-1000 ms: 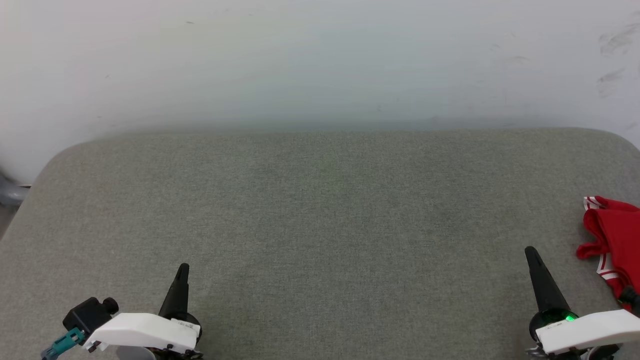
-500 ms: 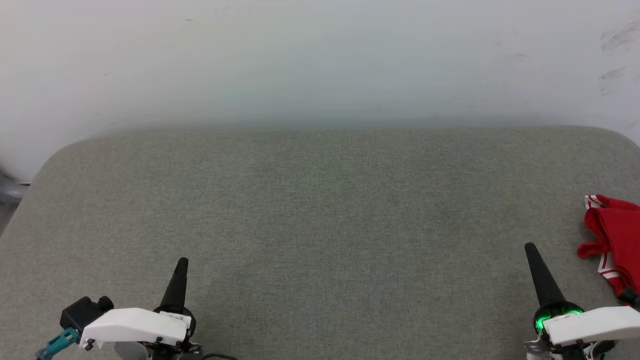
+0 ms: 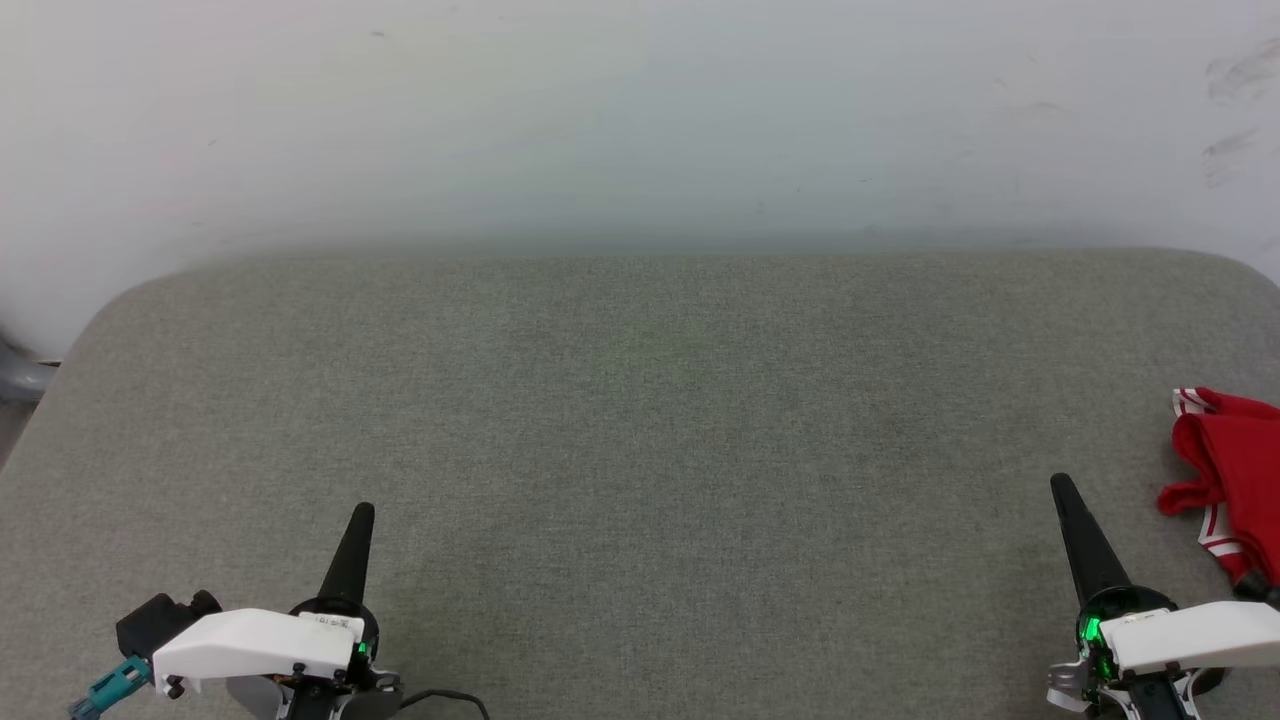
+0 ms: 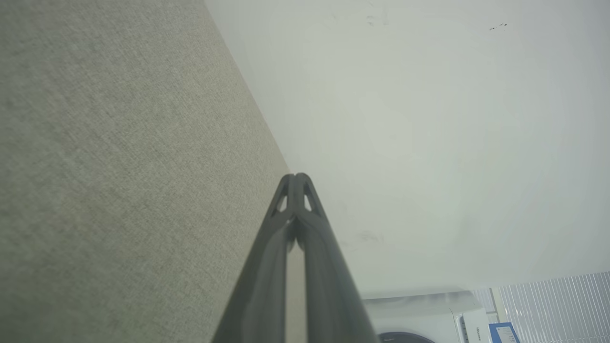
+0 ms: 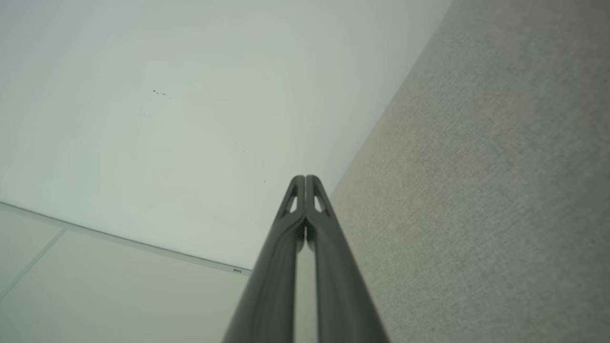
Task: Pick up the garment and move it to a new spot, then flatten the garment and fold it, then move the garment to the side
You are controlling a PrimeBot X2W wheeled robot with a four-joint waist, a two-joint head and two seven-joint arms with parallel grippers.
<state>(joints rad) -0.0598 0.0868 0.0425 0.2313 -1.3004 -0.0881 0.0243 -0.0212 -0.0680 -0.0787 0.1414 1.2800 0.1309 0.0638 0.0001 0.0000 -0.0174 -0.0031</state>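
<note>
Both claws had crept a little farther out over the table since a second ago, and the whole picture had slid a tiny bit too. The crumpled red jersey with white-and-red striped trim [image 3: 1232, 455] had stayed where it was.

The left claw with two long dark fingers [image 3: 362, 512] sat at the near left of the flat grey-green cloth-covered table [image 3: 640, 400]. Its tips were pressed tight together and it held nothing. In the left wrist view its fingers [image 4: 267, 271] met at the tip, with the table on one side and the plain white wall [image 3: 640, 120] on the other.

The right claw, also long and dark [image 3: 1060, 485], sat at the near right. It was closed up too, and empty. In the right wrist view its fingers [image 5: 279, 271] touched at the tip.

The jersey lay in a heap on the table at the far right side, partly cut off by the picture's edge. It was just to the right of the right claw and a little farther away than the tip. The claw did not touch it. The left claw was well apart from it, right across the table.
</note>
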